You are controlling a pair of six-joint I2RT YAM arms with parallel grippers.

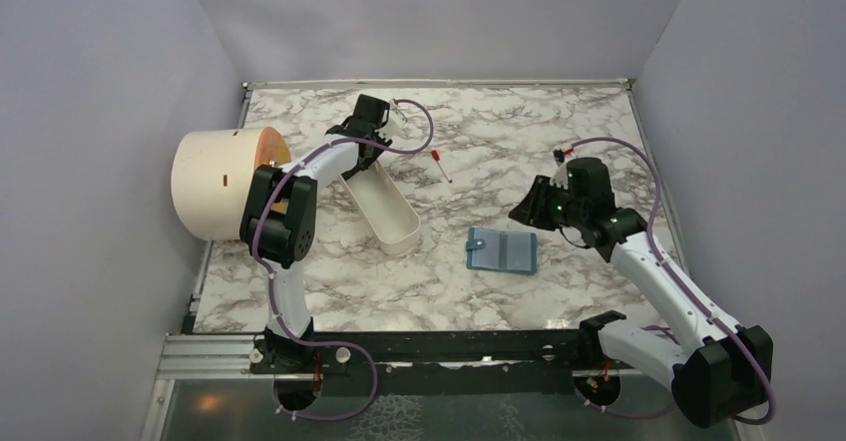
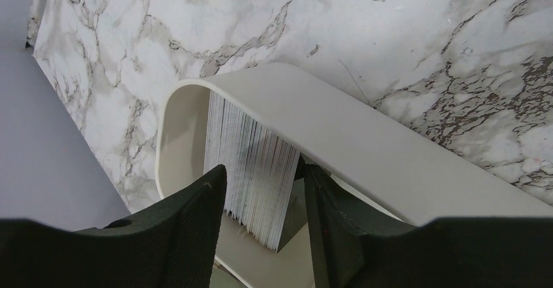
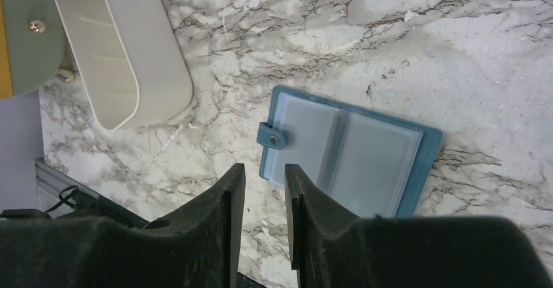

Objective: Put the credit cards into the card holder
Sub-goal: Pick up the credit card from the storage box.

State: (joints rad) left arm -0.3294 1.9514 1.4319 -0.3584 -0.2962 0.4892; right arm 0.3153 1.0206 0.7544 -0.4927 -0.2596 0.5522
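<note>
A stack of thin cards (image 2: 251,164) stands on edge in the far end of the long white oval tray (image 2: 391,151). A dark grey card (image 2: 297,213) is on the stack's right side. No yellow-orange card shows on its own. My left gripper (image 2: 264,174) is open, its jaws astride the stack from above; it also shows in the top view (image 1: 357,152). The teal-blue card holder (image 1: 502,250) lies open and flat, grey pockets up, with its snap tab (image 3: 274,141) at the left. My right gripper (image 3: 264,171) hovers just beyond the holder's far edge, jaws slightly apart and empty.
A big cream cylinder (image 1: 224,184) with an orange face lies at the left. One small red-capped marker lies on the marble further back. Grey walls enclose the table on three sides.
</note>
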